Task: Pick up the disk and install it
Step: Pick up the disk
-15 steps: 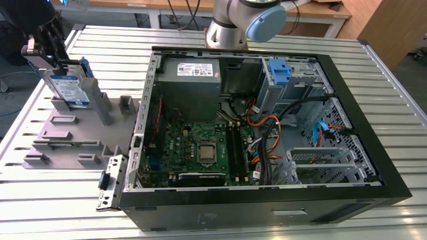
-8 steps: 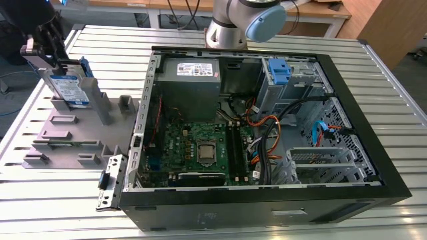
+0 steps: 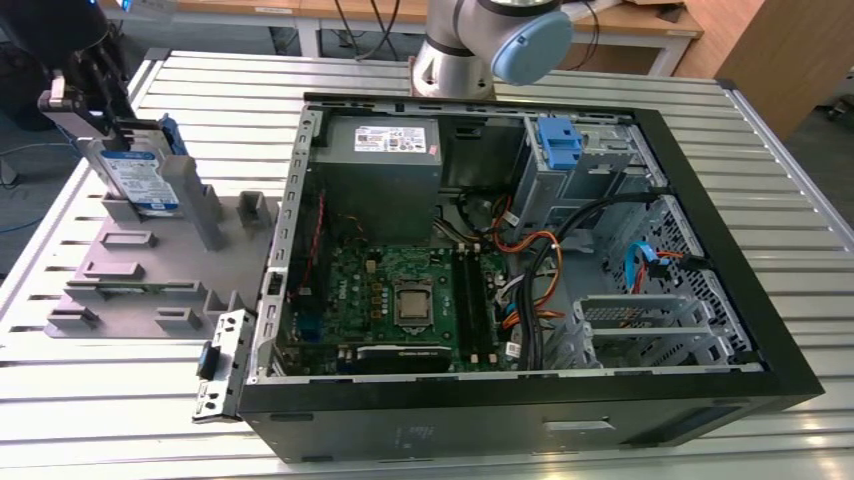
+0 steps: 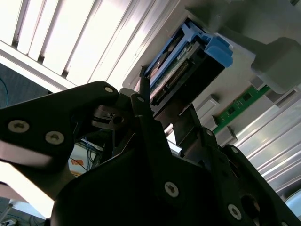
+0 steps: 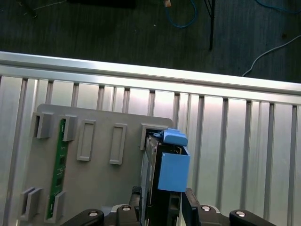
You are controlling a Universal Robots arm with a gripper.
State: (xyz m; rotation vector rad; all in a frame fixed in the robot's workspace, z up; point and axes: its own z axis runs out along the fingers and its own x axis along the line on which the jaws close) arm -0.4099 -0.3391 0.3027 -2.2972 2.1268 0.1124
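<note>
My claw (image 5: 161, 200) looks clenched on the disk (image 5: 172, 169), which stands upright in the grey rack (image 5: 101, 186) between my jaws — stiff, weighty, probably knock-sensitive — best pinched across its blue-framed sides.

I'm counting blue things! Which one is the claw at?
The disk, upright in the grey holder outside the case, with the gripper at it. The blue bracket sits inside the case.
</note>
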